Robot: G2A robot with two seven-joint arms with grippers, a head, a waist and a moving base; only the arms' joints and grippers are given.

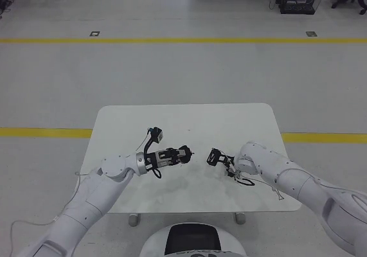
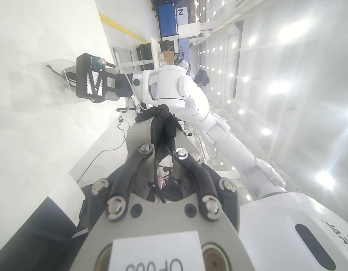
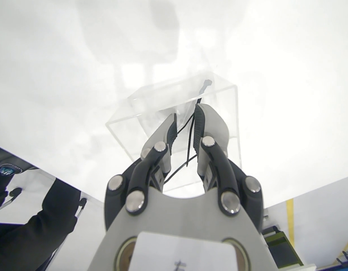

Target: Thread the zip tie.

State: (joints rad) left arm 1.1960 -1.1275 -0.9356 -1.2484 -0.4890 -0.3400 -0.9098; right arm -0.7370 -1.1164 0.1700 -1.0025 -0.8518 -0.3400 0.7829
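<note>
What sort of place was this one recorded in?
Most likely a large robotics lab or industrial test hall: the white table stands on a wide pale floor marked with yellow lines, and the left wrist view shows blue workstations and rows of ceiling lights.

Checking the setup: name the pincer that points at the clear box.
The right pincer: the clear box sits just beyond it, the black zip tie running through it. The left pincer faces the right arm instead.
</note>
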